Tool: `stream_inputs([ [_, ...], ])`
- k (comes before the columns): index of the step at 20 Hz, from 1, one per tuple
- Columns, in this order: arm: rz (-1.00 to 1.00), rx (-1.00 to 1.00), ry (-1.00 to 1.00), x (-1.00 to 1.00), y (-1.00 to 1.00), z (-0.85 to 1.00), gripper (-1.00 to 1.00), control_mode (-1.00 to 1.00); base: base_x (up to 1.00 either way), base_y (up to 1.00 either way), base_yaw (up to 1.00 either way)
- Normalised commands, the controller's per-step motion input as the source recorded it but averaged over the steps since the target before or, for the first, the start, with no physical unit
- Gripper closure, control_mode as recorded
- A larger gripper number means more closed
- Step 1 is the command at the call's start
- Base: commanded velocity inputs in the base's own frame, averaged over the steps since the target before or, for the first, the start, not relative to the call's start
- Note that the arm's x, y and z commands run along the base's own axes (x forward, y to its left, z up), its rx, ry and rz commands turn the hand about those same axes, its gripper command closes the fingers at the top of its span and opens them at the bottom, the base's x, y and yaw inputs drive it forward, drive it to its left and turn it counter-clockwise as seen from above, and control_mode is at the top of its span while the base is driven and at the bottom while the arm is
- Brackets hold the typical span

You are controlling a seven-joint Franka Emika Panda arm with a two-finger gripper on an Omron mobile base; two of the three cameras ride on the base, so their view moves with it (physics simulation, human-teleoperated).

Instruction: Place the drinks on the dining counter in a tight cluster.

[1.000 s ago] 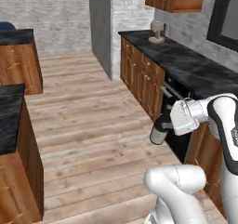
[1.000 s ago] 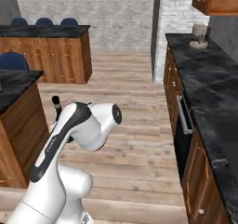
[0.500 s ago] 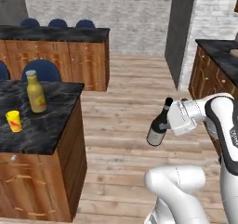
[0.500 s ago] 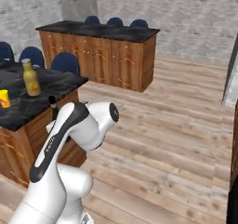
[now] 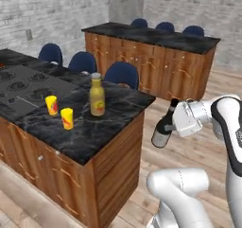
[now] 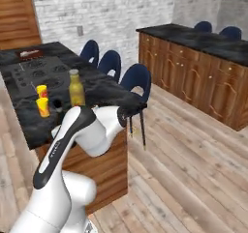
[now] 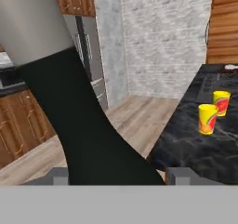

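Observation:
My gripper [image 5: 178, 120] is shut on the slim dark wine bottle [image 5: 164, 129], holding it tilted in the air just off the right end of the dining counter [image 5: 97, 133]. In the hand view the wine bottle [image 7: 79, 121] fills the left half between the fingertips [image 7: 179, 174], its pale neck band at the top. A mustard-yellow bottle [image 5: 97, 95] with a grey cap stands upright on the black marble near that end, left of my gripper. From the right base view the yellow bottle [image 6: 76, 88] stands behind my arm, which hides the gripper.
Two yellow cups [image 5: 51, 105] [image 5: 67, 118] stand on the counter left of the yellow bottle, beside the black cooktop [image 5: 21, 87]. Blue chairs [image 5: 122, 74] line the far side. A second wood counter [image 5: 151, 40] stands behind. Wood floor lies open to the right.
The whole picture has swung as the base turned: the dining counter now sits close on the left. The wine bottle stays in my gripper.

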Motion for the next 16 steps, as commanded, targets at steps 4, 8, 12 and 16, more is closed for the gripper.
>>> stream_inputs([
  [4, 0.00, 0.00, 0.00, 0.00, 0.00, 0.00, 1.00, 1.00, 0.93, -0.38, 0.81],
  [8, 0.00, 0.00, 0.00, 0.00, 0.00, 0.00, 1.00, 1.00, 0.35, -0.96, 0.36],
  [12, 0.00, 0.00, 0.00, 0.00, 0.00, 0.00, 1.00, 1.00, 0.00, -0.99, 0.09],
  [16, 0.00, 0.00, 0.00, 0.00, 0.00, 0.00, 1.00, 1.00, 0.00, -0.91, 0.08],
])
